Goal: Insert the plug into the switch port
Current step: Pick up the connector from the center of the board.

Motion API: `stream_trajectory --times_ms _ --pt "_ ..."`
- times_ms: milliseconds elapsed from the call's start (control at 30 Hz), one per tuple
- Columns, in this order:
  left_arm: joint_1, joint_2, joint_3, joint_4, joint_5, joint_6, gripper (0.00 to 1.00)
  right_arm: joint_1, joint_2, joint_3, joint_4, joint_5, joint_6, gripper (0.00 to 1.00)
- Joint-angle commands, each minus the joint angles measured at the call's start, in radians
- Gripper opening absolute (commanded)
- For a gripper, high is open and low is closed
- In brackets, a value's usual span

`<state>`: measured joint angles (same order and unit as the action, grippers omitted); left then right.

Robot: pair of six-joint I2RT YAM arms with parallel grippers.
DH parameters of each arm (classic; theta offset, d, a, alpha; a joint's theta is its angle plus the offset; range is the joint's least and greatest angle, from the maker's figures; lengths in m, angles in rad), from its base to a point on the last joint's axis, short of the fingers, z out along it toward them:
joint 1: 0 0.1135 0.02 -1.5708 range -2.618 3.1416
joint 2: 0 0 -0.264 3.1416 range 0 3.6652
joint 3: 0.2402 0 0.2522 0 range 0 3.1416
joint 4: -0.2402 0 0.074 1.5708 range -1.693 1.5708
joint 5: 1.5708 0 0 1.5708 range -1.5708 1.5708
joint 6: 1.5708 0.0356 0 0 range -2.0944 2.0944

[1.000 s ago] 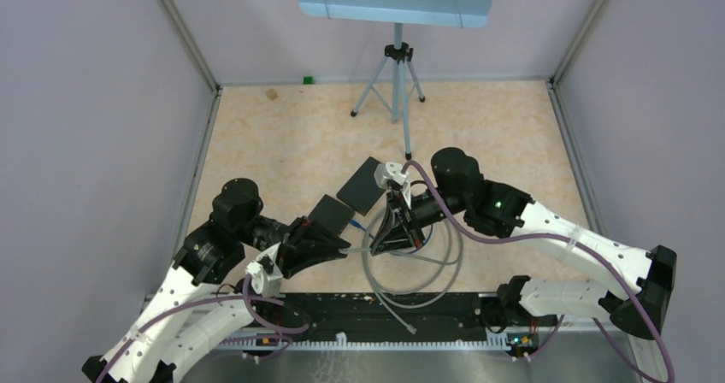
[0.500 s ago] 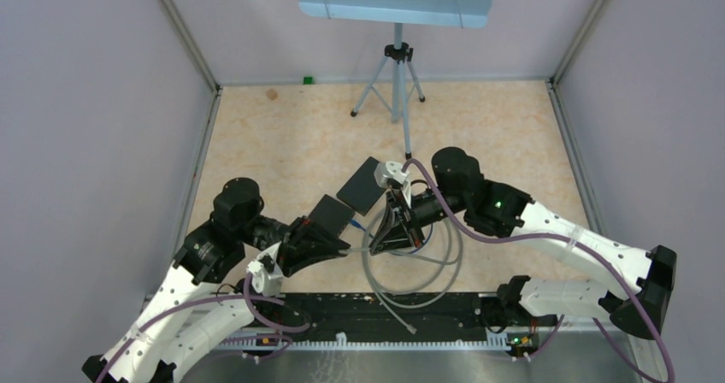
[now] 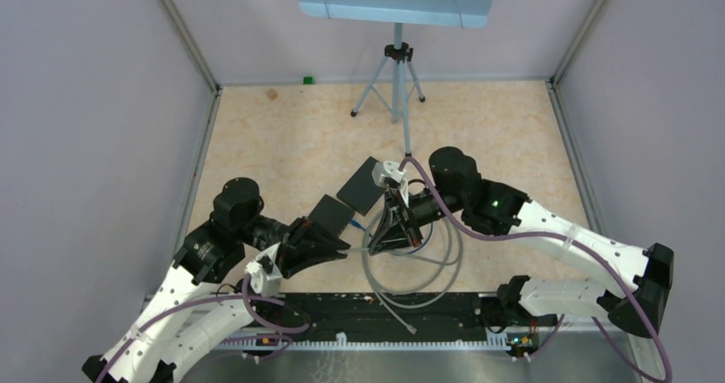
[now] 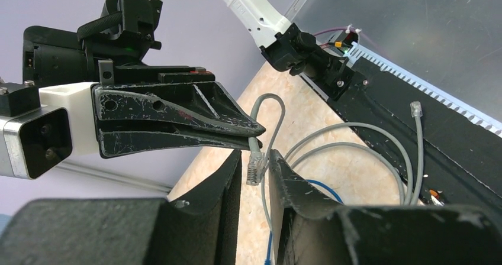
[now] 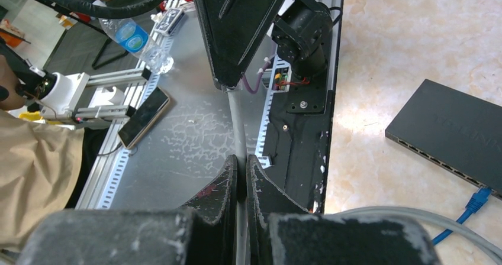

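Straddling clear plastic plug (image 4: 254,165): left gripper (image 4: 255,157), fingers apart, thin gap either side, no clear contact. Right gripper (image 4: 259,133) clamped together on grey network cable (image 5: 235,123) just above plug. Plug hidden under grippers in top view. Flat black network switch (image 5: 456,129) on table, apart from plug, cut off by frame edge. Blue cable (image 5: 477,197) at its port row.

The place is a robotics lab test cell. Lilac walls (image 3: 94,101) box in the table (image 3: 282,135); a tripod (image 3: 395,79) stands near its far edge, with slotted aluminium framing (image 5: 109,167) beyond the near one.
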<state>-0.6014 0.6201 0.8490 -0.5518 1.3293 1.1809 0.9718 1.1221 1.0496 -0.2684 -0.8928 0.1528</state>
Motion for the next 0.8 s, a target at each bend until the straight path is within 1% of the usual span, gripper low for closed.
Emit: stream_trajectory --times_ms 0,233,400,433,467,533,567,667,767 --pt "-0.003 0.011 0.026 -0.005 0.037 0.010 0.27 -0.008 0.000 0.049 0.061 -0.028 0.016 0.00" --pt "-0.002 0.020 0.027 -0.015 0.040 0.012 0.16 -0.008 0.000 0.045 0.065 -0.030 0.021 0.00" --pt "-0.002 0.038 0.031 -0.021 0.037 0.005 0.01 -0.008 -0.006 0.043 0.067 -0.021 0.015 0.00" --pt "-0.002 0.041 0.031 -0.020 0.032 0.001 0.00 -0.010 -0.007 0.044 0.069 -0.017 0.010 0.00" --pt "-0.002 0.044 0.033 -0.020 0.024 -0.006 0.00 -0.010 -0.011 0.041 0.069 -0.013 0.001 0.04" --pt "-0.002 0.046 0.028 0.022 -0.007 -0.056 0.00 -0.010 -0.036 0.029 0.072 0.031 -0.026 0.20" --pt "-0.002 0.044 0.019 0.065 -0.024 -0.110 0.00 -0.010 -0.053 0.017 0.077 0.066 -0.058 0.28" --pt "-0.002 0.036 -0.034 0.278 -0.065 -0.369 0.00 -0.010 -0.143 -0.063 0.149 0.140 -0.173 0.39" --pt "-0.002 0.038 -0.105 0.454 -0.086 -0.603 0.00 -0.010 -0.260 -0.195 0.313 0.232 -0.281 0.53"
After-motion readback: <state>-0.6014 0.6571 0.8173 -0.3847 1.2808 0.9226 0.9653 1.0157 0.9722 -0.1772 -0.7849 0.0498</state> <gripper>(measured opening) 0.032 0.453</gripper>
